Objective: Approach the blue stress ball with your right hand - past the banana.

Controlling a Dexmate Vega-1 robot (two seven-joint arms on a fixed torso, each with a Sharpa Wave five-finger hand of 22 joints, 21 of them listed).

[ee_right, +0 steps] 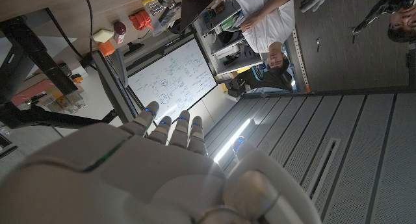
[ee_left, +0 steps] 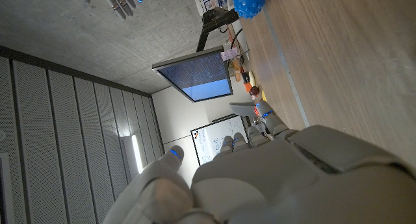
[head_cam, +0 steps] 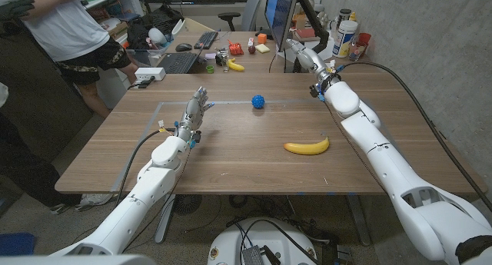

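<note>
In the head view, the blue stress ball (head_cam: 257,101) lies on the wooden table (head_cam: 231,154) just above the frame's centre, and the banana (head_cam: 306,147) lies below and to the right of it, well apart from it. The right hand (head_cam: 302,54) is raised at the upper right, beyond the table's far edge, its fingers straight and spread with nothing in them. The left hand (head_cam: 196,111) is at centre left, fingers extended and apart, holding nothing. Past the far edge stands a desk with a keyboard (head_cam: 177,62), a second banana (head_cam: 235,64) and a red object (head_cam: 234,48). A person (head_cam: 73,31) stands at the upper left.
</note>
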